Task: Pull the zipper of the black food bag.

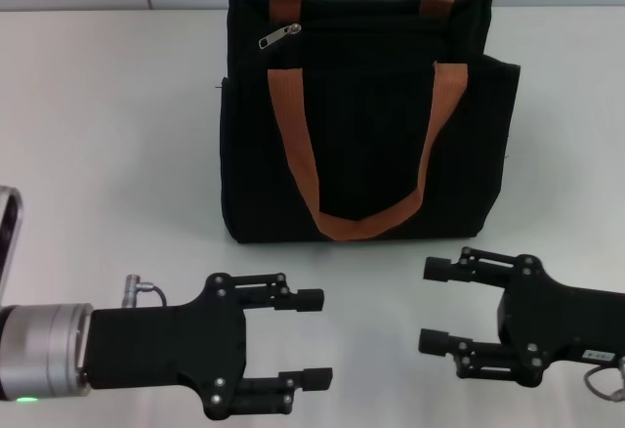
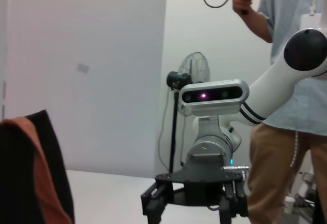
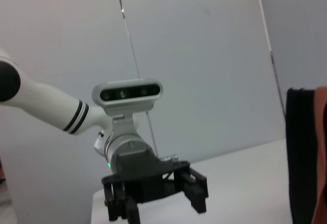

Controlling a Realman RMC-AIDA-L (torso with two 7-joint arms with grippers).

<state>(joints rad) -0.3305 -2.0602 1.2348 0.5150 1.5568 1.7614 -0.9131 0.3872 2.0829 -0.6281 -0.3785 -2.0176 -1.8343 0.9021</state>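
– Where is the soft black cloth food bag (image 1: pixel 366 125)?
– Far, middle of the white tabletop (image 1: pixel 107 135). Its small silver metal zipper (image 1: pixel 279 35) is top left; pinch that.
– The end effectors?
– Left end effector (image 1: pixel 311 339) and right end effector (image 1: pixel 436 305) wait near, fingers apart, holding nothing.

We see the left arm's black gripper (image 3: pixel 156 196) with fingers spread apart over a white table (image 3: pixel 245 183), its white arm reaching in from the side. A black fabric bag (image 3: pixel 302 157) (orange-brown strap showing) stands at the frame's edge.
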